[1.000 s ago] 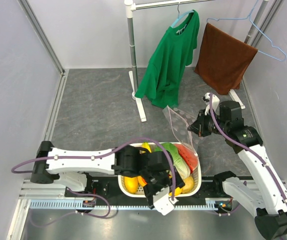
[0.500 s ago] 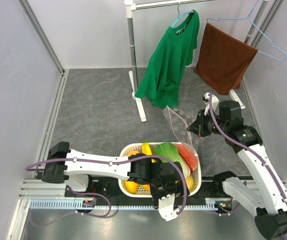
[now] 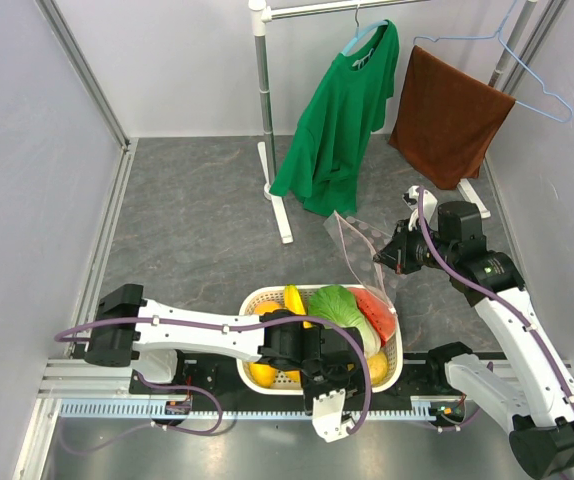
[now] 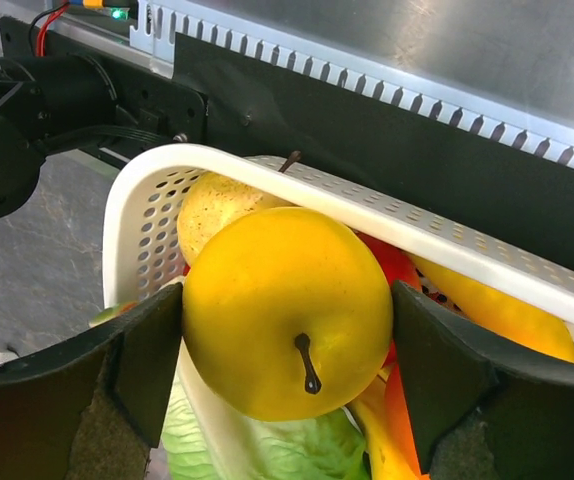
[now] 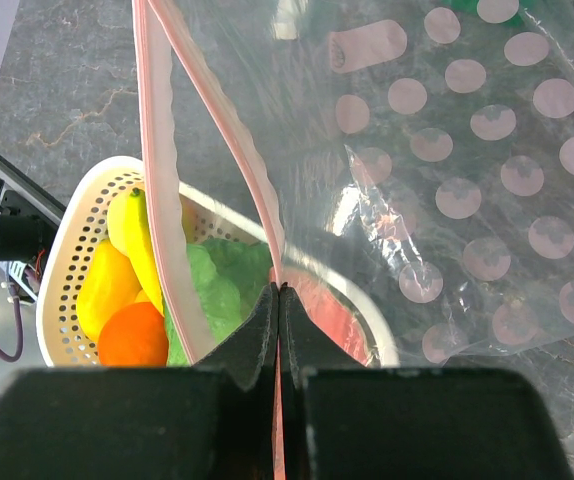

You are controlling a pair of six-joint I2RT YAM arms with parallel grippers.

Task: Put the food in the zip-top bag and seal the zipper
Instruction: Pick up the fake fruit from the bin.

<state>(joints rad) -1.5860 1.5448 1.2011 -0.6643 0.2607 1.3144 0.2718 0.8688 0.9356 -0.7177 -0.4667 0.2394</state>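
A round yellow fruit [image 4: 287, 310] with a dark stem lies in the white basket [image 4: 367, 205], next to a leafy green cabbage [image 4: 267, 450]. My left gripper [image 4: 287, 350] straddles the fruit, both pads touching its sides. From above the left wrist [image 3: 327, 385] hangs over the basket's near rim and hides the fruit. An orange [image 5: 132, 335] lies in the basket beside the cabbage [image 3: 339, 303]. My right gripper [image 5: 278, 290] is shut on the pink zipper [image 5: 157, 150] edge of the dotted clear zip-top bag [image 5: 467, 180], holding the bag [image 3: 357, 245] up behind the basket with its mouth gaping.
Yellow bananas [image 3: 293, 296] and a watermelon slice [image 3: 375, 310] share the basket [image 3: 395, 360]. A white rack post [image 3: 264, 120] with a green shirt [image 3: 342, 120] and a brown towel [image 3: 447, 115] stands at the back. Grey walls close both sides.
My left arm has slid toward the basket's near rim and lowered its wrist there. Its jaws have narrowed around the yellow fruit. The right arm and the bag have stayed still.
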